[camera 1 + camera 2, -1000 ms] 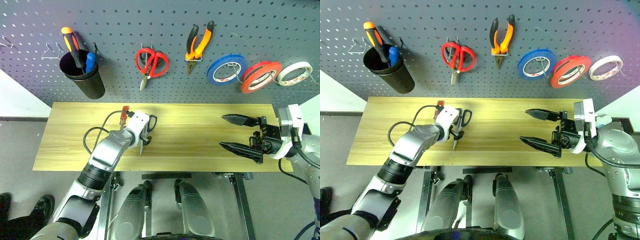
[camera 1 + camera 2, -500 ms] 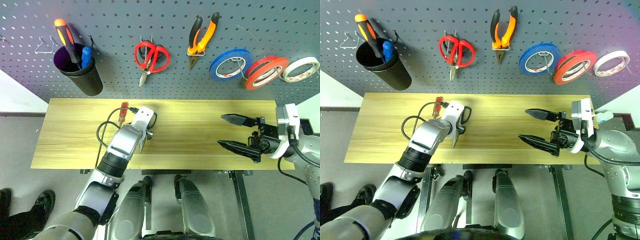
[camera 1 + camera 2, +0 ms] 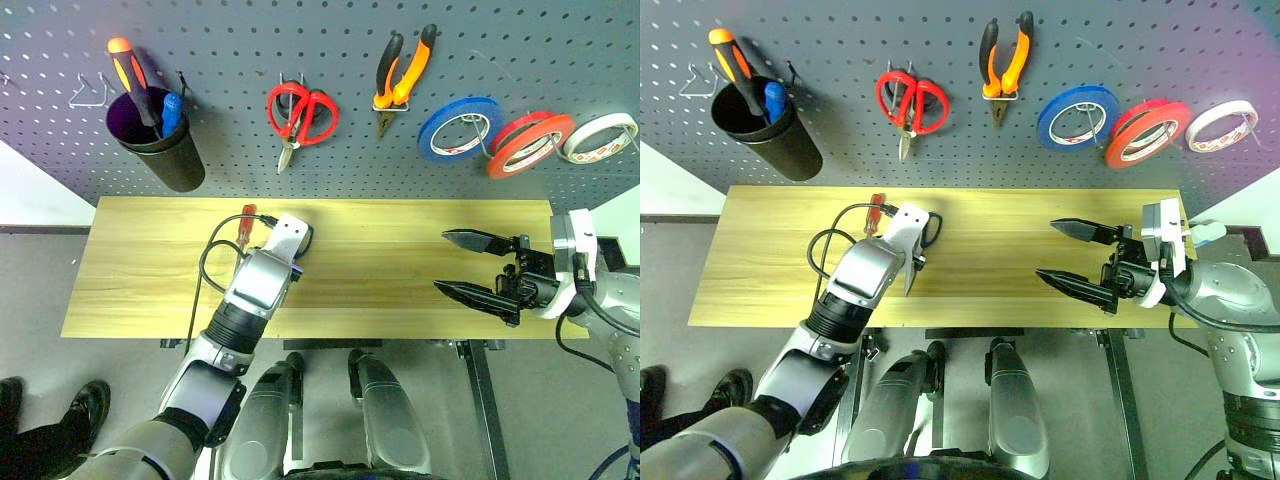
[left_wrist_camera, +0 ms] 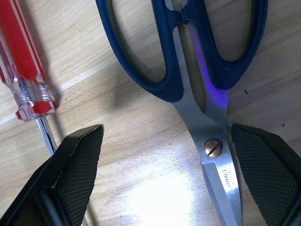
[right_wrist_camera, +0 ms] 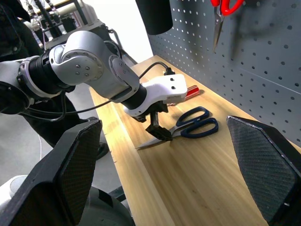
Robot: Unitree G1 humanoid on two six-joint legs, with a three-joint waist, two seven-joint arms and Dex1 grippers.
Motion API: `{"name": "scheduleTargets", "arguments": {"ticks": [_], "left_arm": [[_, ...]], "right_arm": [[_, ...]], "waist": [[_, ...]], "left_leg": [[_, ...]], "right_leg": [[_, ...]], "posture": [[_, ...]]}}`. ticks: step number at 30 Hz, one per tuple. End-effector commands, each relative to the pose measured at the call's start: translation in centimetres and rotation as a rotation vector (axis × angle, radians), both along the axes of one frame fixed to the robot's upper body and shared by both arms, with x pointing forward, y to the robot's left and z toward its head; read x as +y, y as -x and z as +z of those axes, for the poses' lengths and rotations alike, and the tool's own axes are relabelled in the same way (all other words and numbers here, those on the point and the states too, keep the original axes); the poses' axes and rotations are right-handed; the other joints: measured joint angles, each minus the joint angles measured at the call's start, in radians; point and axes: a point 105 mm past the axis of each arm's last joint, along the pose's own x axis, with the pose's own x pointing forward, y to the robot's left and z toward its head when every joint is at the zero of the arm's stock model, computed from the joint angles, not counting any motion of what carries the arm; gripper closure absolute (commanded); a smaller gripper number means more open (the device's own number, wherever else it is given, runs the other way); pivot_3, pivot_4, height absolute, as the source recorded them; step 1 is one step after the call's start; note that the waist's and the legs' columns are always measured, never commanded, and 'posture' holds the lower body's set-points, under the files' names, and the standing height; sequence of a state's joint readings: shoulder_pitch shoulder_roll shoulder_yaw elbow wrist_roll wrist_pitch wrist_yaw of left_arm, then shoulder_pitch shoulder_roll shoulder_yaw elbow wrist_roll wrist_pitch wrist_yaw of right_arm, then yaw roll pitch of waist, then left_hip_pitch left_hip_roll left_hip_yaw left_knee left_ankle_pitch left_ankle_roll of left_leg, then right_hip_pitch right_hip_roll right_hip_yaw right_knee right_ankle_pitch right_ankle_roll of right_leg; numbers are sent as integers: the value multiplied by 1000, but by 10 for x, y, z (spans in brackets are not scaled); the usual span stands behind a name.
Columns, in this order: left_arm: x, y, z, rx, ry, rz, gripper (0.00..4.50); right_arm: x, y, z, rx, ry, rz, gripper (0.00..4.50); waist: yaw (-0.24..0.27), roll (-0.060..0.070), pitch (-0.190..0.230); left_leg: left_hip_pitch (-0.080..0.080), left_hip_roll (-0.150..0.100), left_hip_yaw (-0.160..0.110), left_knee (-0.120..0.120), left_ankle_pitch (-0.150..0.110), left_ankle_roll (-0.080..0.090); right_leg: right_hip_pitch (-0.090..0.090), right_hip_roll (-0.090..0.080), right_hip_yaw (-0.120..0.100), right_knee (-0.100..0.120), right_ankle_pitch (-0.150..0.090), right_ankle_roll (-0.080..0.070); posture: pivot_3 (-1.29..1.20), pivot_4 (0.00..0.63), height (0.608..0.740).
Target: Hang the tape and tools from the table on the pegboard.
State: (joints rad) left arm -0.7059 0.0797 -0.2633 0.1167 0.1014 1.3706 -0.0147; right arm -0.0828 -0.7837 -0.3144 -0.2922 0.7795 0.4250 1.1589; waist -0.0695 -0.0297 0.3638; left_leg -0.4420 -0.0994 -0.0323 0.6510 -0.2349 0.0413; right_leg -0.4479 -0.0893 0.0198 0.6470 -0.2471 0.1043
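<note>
One "RIMEI" stamp on scissors (image 4: 188, 89) blade

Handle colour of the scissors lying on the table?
Dark blue; the scissors show best in the left wrist view.

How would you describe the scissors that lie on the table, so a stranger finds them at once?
On the wooden table, look under the open left gripper. The scissors lie flat there beside a red-handled screwdriver. Their handles are dark blue, whereas the red-handled scissors hang on the pegboard.
</note>
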Motion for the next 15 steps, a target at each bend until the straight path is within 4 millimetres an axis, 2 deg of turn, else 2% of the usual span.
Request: {"name": "scheduleTargets", "arguments": {"ticks": [1,6,10,15], "left_arm": [[-3,2,-6,40,26,6,0],[-6,7,-12,134,130,85,0],[-5,3,-9,116,111,89,0],[-9,1,-7,98,107,71,0]], "right_arm": [[5,4,7,-47,2,20,40],[5,5,10,-50,-9,23,40],[3,12,10,-63,9,63,40],[-2,10,9,-91,49,63,40]], "waist": [[0,0,0],[1,0,0],[0,0,0],[0,0,0]], "left_leg": [[0,0,0,0,0,0],[0,0,0,1,0,0],[0,0,0,1,0,0],[0,0,0,2,0,-1]], "right_leg": [[0,0,0,0,0,0],[0,0,0,0,0,1],[0,0,-1,0,0,1],[1,0,-1,0,1,2]], "posture": [[-225,412,718],[-229,411,718],[-231,411,718],[-232,409,718]]}}
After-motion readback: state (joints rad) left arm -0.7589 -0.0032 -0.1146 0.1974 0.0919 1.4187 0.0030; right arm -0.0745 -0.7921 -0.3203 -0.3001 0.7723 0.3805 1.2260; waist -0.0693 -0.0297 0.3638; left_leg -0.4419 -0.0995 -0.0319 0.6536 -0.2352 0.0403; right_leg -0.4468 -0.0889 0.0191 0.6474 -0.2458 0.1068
